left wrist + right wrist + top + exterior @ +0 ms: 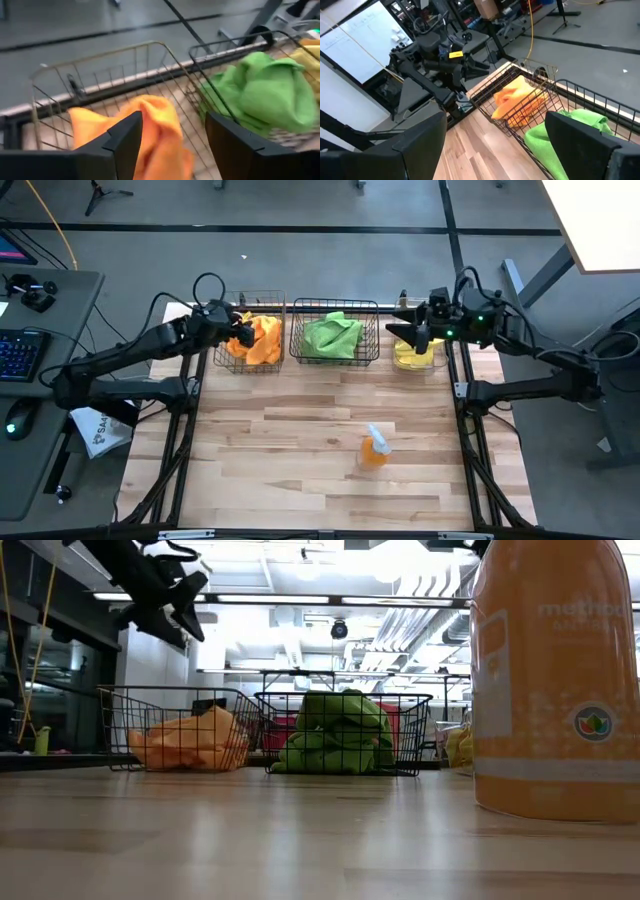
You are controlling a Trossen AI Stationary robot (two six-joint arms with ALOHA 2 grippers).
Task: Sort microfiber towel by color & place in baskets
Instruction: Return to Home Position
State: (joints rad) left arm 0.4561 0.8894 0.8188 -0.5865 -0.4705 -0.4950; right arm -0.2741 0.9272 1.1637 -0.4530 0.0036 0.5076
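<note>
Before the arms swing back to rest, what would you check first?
1. Left jaws open, empty: ok, above the orange towels.
2. Left jaws clear of the left basket: ok, well above its rim in the low view.
3. Right jaws open, empty: ok, over the clear bin.
4. Towels sorted: ok; orange in the left basket, green towels in the middle basket, yellow towels in the bin.
5. Stray towels on the table: ok, none; only a spray bottle stands there.

Left end effector (173, 125), right end effector (496, 122): fingers parted.
</note>
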